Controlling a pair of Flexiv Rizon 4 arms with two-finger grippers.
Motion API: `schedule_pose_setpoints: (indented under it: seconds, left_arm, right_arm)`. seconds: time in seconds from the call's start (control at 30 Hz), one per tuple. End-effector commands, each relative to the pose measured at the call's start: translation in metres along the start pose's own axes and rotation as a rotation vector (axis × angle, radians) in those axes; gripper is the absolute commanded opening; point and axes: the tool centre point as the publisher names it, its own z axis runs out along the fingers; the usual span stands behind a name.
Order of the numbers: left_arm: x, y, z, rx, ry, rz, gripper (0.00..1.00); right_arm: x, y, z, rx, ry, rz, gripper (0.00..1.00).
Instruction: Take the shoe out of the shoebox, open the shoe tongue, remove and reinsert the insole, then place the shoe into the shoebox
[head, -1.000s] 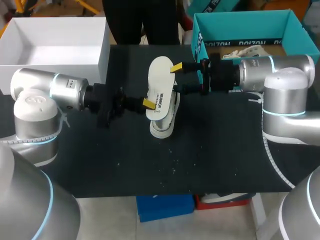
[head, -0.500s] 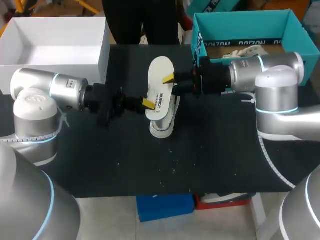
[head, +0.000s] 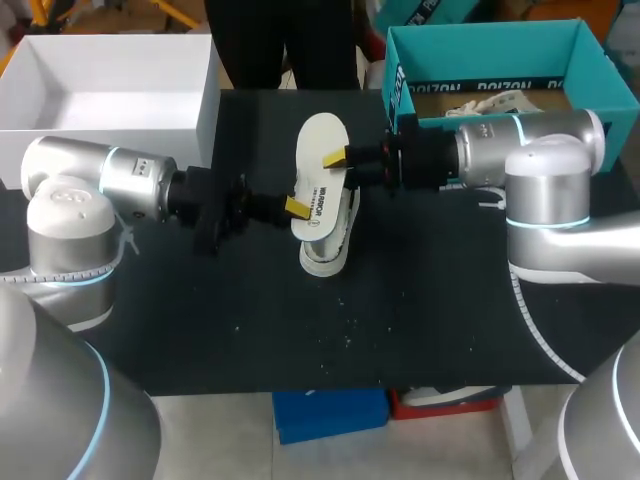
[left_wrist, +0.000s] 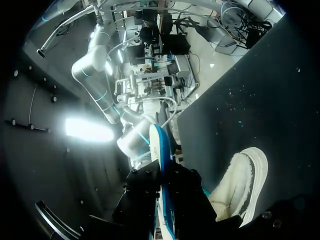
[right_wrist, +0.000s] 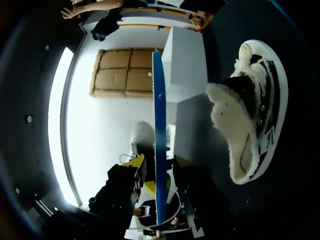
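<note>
A white insole (head: 320, 170) with a blue underside hangs tilted above the white fleece-lined shoe (head: 330, 245), which lies on the black mat. My left gripper (head: 297, 207) is shut on the insole's near end, and in the left wrist view the insole's edge (left_wrist: 159, 145) rises from between the fingers beside the shoe (left_wrist: 245, 180). My right gripper (head: 338, 160) straddles the far half. In the right wrist view the insole (right_wrist: 158, 115) runs edge-on between the right gripper (right_wrist: 159, 162) fingers, with a small gap on each side. The shoe (right_wrist: 250, 115) lies beside it.
The teal shoebox (head: 480, 40) stands at the back right, just behind my right arm, with crumpled paper inside. A white open box (head: 205, 100) stands at the back left. The black mat (head: 300, 330) in front of the shoe is bare.
My right gripper has come in leftward from near the teal box onto the insole's far half, and its fingers have narrowed around it. The left arm, insole and shoe have stayed put.
</note>
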Motion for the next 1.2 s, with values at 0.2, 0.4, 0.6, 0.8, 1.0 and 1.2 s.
schedule_pose_setpoints:
  seconds: [0.2,0.4,0.6,0.8,1.0,1.2]
  left_arm:
    - [0.000,-0.001,0.001,-0.005,0.002,0.003,0.00]
    - [0.000,-0.001,0.001,-0.005,0.002,0.003,0.00]
    - [-0.006,-0.004,-0.003,-0.032,0.047,0.024,1.00]
    - [-0.014,-0.010,-0.025,-0.094,0.290,0.056,1.00]
    - [-0.036,-0.006,-0.040,-0.153,0.644,0.058,1.00]
    - [-0.060,0.002,-0.037,-0.167,0.876,0.025,1.00]
  right_arm:
    - [-0.004,0.009,0.004,-0.039,-0.008,-0.004,0.00]
    - [-0.004,0.009,0.004,-0.039,-0.008,-0.004,0.00]
    - [-0.004,0.009,0.004,-0.039,-0.008,-0.004,0.00]
    - [-0.004,0.009,0.004,-0.039,-0.008,-0.004,0.00]
    - [-0.004,0.009,0.004,-0.039,-0.008,-0.004,0.00]
    - [-0.004,0.009,0.004,-0.039,-0.008,-0.004,0.00]
